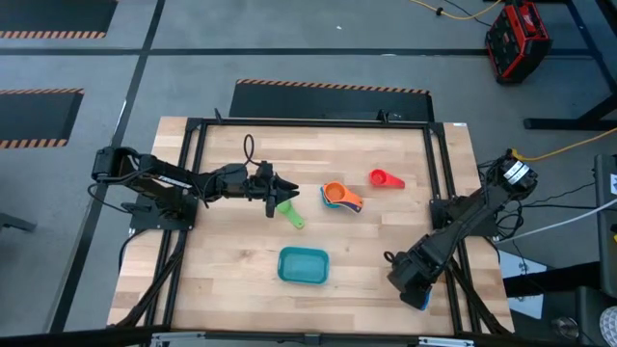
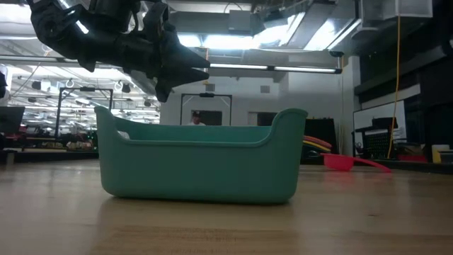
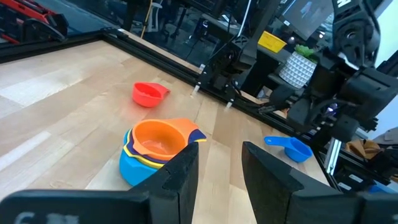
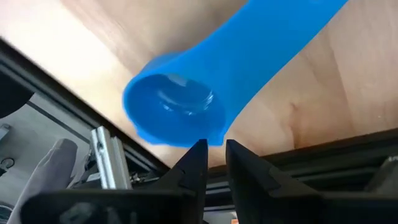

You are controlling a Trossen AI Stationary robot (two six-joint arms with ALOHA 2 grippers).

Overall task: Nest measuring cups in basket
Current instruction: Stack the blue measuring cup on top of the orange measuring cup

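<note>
On the pale, fine-grained butcher-block table (image 1: 222, 241), the left gripper (image 1: 285, 191) hovers above the wood with its two flat dark fingers (image 3: 180, 180) spread a little apart and nothing between them. Just under its tip lies the green measuring cup (image 1: 291, 212), a small glossy scoop with a short flat handle. Nearer the front edge sits the basket (image 1: 304, 265), a smooth teal plastic tray with rounded corners and low walls, nothing visible inside. Right of the green cup stands a nested stack (image 1: 339, 197): orange bowl on top, yellow beneath, light blue at the bottom. The red cup (image 1: 382, 178) lies alone farther right. At the table's front right corner the right gripper (image 1: 413, 289) has its fingers (image 4: 193, 168) narrowly parted at the rim of a shiny blue cup (image 4: 180, 115), not pinching it.
</note>
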